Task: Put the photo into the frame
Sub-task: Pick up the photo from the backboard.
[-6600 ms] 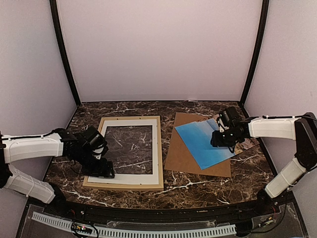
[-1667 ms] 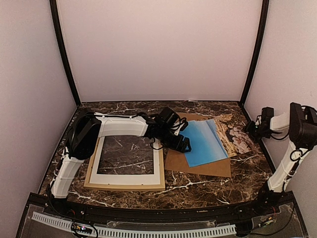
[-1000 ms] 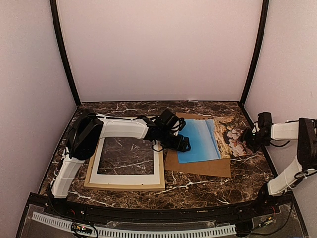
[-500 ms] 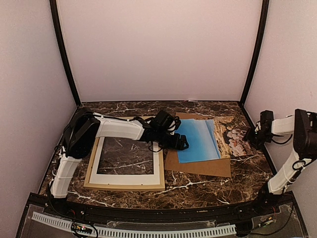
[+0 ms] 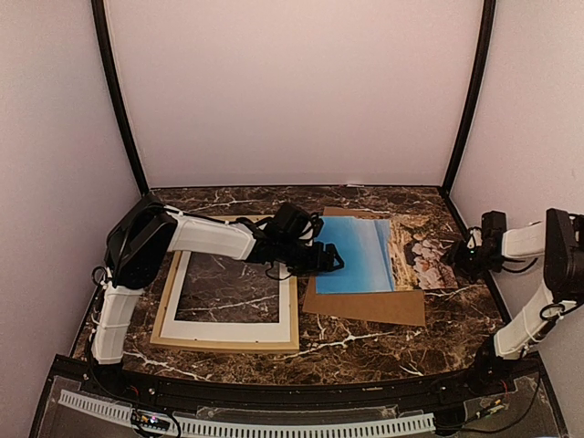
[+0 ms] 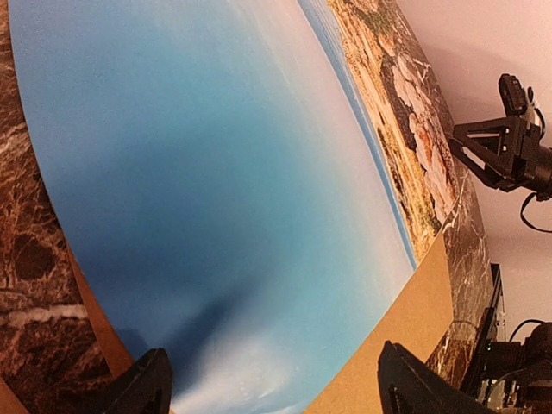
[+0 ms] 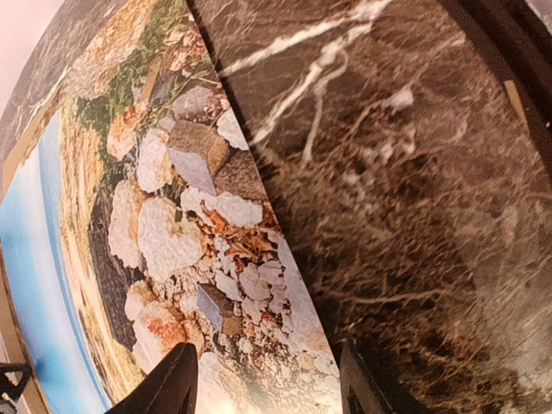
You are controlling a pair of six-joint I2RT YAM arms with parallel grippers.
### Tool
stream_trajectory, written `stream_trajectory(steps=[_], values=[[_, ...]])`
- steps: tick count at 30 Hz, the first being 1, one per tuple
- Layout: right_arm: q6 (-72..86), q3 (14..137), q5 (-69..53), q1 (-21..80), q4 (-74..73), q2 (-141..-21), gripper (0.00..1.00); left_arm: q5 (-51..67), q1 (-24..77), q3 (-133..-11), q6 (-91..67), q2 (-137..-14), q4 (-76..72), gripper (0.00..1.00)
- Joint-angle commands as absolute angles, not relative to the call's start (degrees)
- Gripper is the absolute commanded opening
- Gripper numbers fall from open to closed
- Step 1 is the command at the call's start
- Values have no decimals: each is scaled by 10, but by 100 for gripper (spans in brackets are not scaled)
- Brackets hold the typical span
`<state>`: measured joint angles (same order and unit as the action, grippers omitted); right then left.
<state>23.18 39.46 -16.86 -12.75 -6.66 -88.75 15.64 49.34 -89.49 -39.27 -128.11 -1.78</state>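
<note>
Inspection of the scene, largest item first.

1. The counter (image 5: 365, 351) is dark marble-patterned and carries everything below.
2. The frame (image 5: 228, 345) lies flat on the left half of the counter, closer to the near edge than the far one. The white mat (image 5: 228, 328) sits inside it, and bare marble shows through the mat's window.
3. The brown backing board (image 5: 383, 307) lies flat at mid-counter, just beside the frame's right rail.
4. The photo (image 5: 365, 255) lies face up, mostly on the backing board. Its blue sky end points toward the frame and its rocky end toward the counter's right edge, where it overhangs the board onto the marble. You will note that it is outside the frame, with its left edge close to the frame's right rail.
5. Your left gripper (image 5: 333, 263) reaches across the frame's far right corner to the photo's sky end. In the wrist view its fingers (image 6: 147, 388) are spread wide over the blue print and clasp nothing. I cannot tell whether they touch the paper.
6. Your right gripper (image 5: 456, 260) sits low near the counter's right edge, at the photo's rocky end. Its fingers (image 7: 177, 384) stand apart above that edge and nothing is grasped.
</note>
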Motion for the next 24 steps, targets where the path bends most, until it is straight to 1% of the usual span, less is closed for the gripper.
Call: stream_trajectory(steps=[1,10,24], values=[[243,357,-238,-123,-94,-876,56,165,491,-860,-416,-1284,29,85],[253,334,-317,-124,-62,-885,53,156,490,-856,-414,-1285,22,85],[294,326,-427,-124,14,-918,45,156,490,-850,-405,-1297,31,84]])
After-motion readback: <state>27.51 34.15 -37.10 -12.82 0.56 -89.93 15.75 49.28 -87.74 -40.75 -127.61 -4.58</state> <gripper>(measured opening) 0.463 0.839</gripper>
